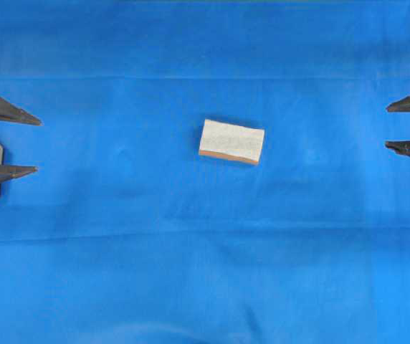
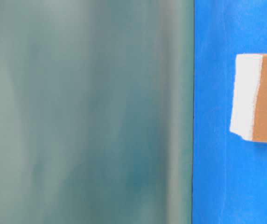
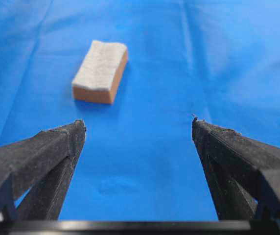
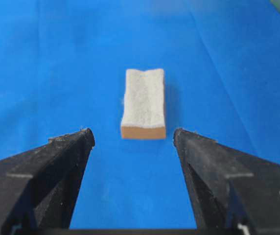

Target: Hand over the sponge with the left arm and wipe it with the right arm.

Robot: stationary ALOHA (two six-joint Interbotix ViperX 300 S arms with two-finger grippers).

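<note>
The sponge (image 1: 231, 141) lies flat on the blue cloth (image 1: 205, 272) at the middle of the overhead view, pale grey-white top up, orange-brown layer showing along its near edge. It also shows in the table-level view (image 2: 256, 103), in the left wrist view (image 3: 101, 71) and in the right wrist view (image 4: 144, 104). My left gripper (image 1: 39, 147) is open and empty at the left edge, far from the sponge; in its wrist view (image 3: 139, 126) the jaws stand wide apart. My right gripper (image 1: 387, 127) is open and empty at the right edge; in its wrist view (image 4: 133, 133) the sponge lies straight ahead.
The blue cloth covers the whole table, with shallow creases. A blurred grey-green surface (image 2: 87, 112) fills the left of the table-level view.
</note>
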